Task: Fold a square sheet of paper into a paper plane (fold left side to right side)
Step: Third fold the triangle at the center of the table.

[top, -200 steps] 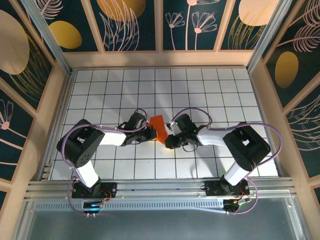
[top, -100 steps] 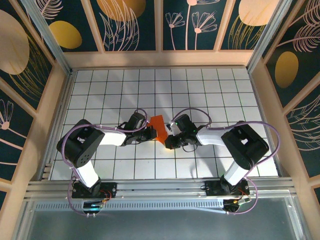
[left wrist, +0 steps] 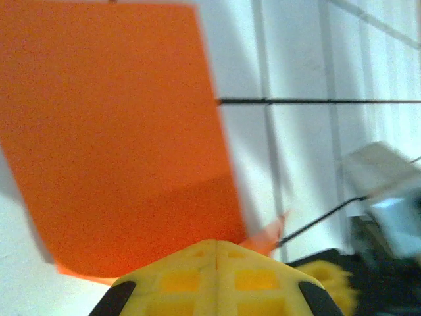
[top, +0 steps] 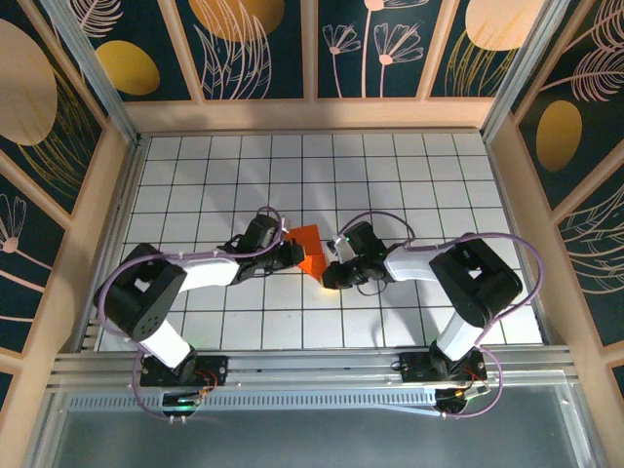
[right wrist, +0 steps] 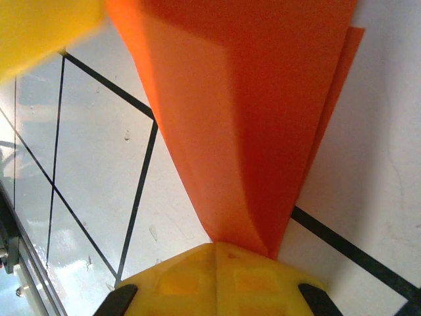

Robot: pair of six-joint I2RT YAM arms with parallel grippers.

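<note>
Since the earlier frame the left arm has risen a little, and the sheet shows about the same size. Only the right tool (right wrist: 214, 253) pinches the orange sheet (top: 310, 250), centre frame on the desk (top: 409, 175). Best keep the right pinch still and match edges before creasing.

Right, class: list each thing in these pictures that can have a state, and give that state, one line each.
sheet of paper, folded into a creased, layered wedge, pinched from one side
left pincer, shut and empty above the sheet of paper
right pincer, shut on the sheet of paper at its narrow tip
</note>
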